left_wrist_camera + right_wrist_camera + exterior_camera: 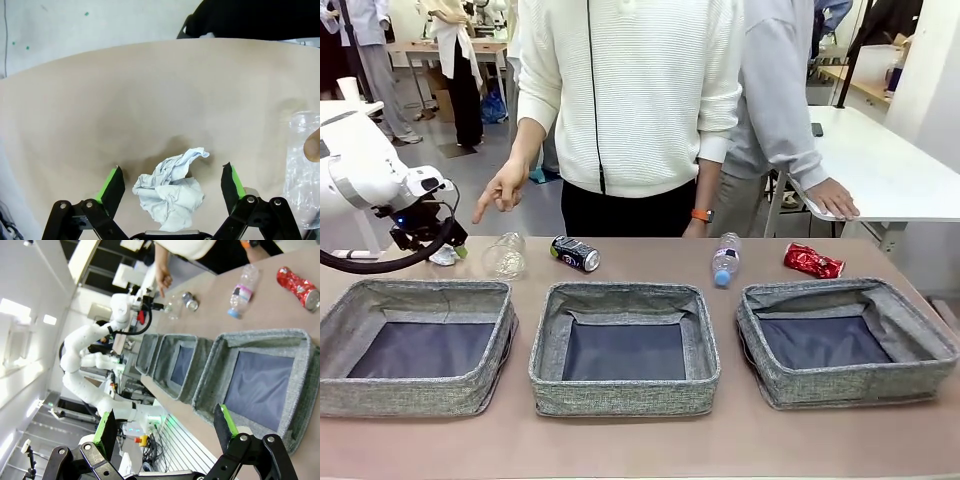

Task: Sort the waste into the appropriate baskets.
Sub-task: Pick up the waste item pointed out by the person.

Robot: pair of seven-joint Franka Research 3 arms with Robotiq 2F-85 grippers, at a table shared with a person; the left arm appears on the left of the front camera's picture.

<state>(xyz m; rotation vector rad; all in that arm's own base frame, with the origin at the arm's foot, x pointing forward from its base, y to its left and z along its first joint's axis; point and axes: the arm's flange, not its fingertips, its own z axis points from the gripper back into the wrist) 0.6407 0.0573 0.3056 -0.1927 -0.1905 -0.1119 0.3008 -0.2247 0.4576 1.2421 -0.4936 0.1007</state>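
Note:
A crumpled white tissue (170,192) lies on the table between the green pads of my left gripper (172,172), which is open and straddles it without touching. From the front, that gripper (435,240) hangs over the tissue (443,256) at the far left, behind the left basket (420,290). Along the far edge lie a crushed clear bottle (506,255), a dark blue can (575,253), a clear plastic bottle (725,259) and a crushed red can (812,261). The middle basket (620,293) and right basket (840,293) hold nothing. My right gripper (164,412) is open, raised off to the side of the right basket (252,340).
A person stands at the far side, one hand (500,195) pointing down near the crushed bottle; a fingertip (312,147) shows beside that bottle (302,165). A second person leans on a white table (890,170) at the back right. Bare tabletop runs in front of the baskets.

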